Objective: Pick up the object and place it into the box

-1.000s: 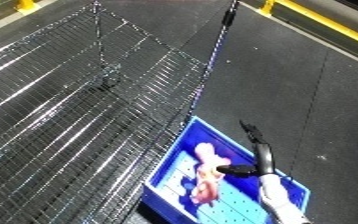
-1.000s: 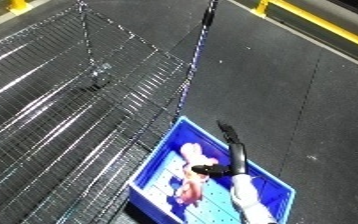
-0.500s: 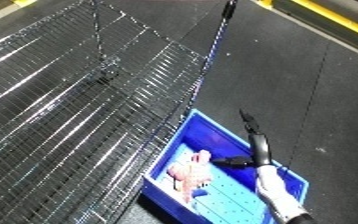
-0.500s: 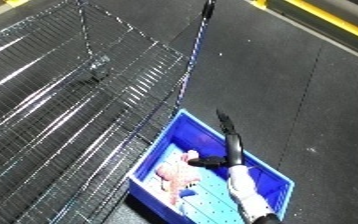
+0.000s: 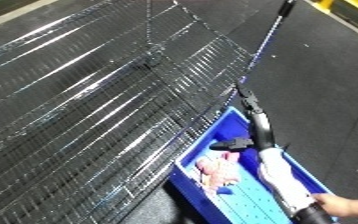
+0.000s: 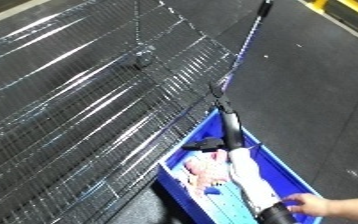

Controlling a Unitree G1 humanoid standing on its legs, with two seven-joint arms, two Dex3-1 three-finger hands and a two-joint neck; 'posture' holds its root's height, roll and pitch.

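Fingers of a person (image 5: pixel 342 204) show at the lower right edge. Above them a blue bin (image 5: pixel 193 176) holds a pink object (image 5: pixel 216 171). Over it, the right hand (image 5: pixel 257 116) stretches straight and released toward a wire rack (image 5: pixel 95 100) filling the upper left.

The wire shelf (image 5: pixel 95 110) is bare metal, its thin rods glossy with bright streaks of reflected light. Beside the shelf, the bin (image 5: pixel 293 172) is smooth blue plastic with a slight sheen. Inside the bin, the pink object (image 5: pixel 216 167) looks soft and matt. The floor (image 5: pixel 326 85) beyond the bin is dark, matt and finely grained. The forearm (image 5: pixel 278 175) over the bin is smooth, glossy white.
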